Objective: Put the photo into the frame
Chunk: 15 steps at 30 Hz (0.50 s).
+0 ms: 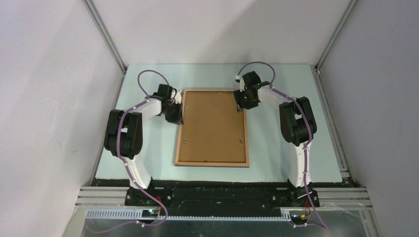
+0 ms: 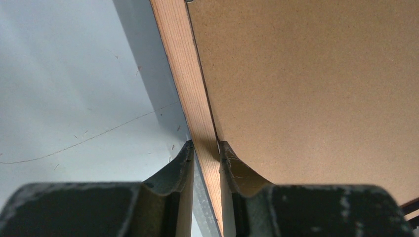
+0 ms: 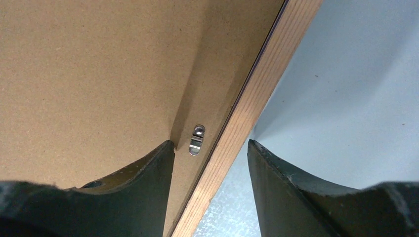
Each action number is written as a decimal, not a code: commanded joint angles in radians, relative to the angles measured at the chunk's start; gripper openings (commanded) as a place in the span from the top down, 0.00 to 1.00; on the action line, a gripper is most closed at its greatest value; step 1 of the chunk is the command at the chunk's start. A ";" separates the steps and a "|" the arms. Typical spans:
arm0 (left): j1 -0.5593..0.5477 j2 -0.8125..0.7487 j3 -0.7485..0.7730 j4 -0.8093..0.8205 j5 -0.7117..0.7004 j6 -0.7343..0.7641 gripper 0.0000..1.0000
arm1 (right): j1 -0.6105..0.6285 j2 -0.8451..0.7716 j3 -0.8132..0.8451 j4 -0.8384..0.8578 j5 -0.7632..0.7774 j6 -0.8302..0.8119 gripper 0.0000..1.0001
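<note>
The frame [image 1: 211,163] lies wood-brown side up in the middle of the table, and a solid brown backing board [image 1: 212,126] fills it. My left gripper [image 1: 178,111] is shut on the frame's left rail [image 2: 185,74] near its middle, one finger on each side of the rail [image 2: 205,144]. My right gripper [image 1: 243,103] is open and straddles the right rail [image 3: 262,84] near the far corner [image 3: 210,143]. Its inner finger rests over the board [image 3: 99,74], the outer one over the table. The photo is hidden.
A small metal turn clip [image 3: 196,139] sits on the board beside the right rail. The pale blue table [image 1: 286,143] is walled on three sides by grey panels. An aluminium rail [image 1: 222,195] runs along the near edge by the arm bases.
</note>
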 commanded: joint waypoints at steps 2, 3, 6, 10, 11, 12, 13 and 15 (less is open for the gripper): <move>-0.008 0.039 0.025 -0.008 0.070 0.023 1.00 | -0.014 -0.004 0.042 -0.023 -0.003 -0.012 0.42; -0.007 0.041 0.026 -0.007 0.075 0.021 1.00 | -0.016 0.003 0.047 -0.026 -0.012 -0.010 0.45; -0.007 0.043 0.026 -0.008 0.083 0.013 1.00 | -0.016 0.011 0.056 -0.038 -0.021 -0.010 0.49; -0.007 0.043 0.027 -0.007 0.087 0.008 1.00 | -0.013 0.011 0.058 -0.045 -0.016 -0.019 0.54; -0.007 0.043 0.027 -0.008 0.087 0.008 1.00 | -0.011 0.007 0.057 -0.046 -0.015 -0.022 0.56; -0.007 0.044 0.027 -0.007 0.085 0.008 1.00 | -0.011 0.004 0.054 -0.045 -0.013 -0.026 0.56; -0.007 0.042 0.025 -0.007 0.085 0.007 1.00 | -0.011 -0.003 0.050 -0.041 -0.009 -0.027 0.57; -0.008 0.041 0.024 -0.008 0.090 0.005 1.00 | -0.009 -0.014 0.043 -0.038 -0.004 -0.033 0.58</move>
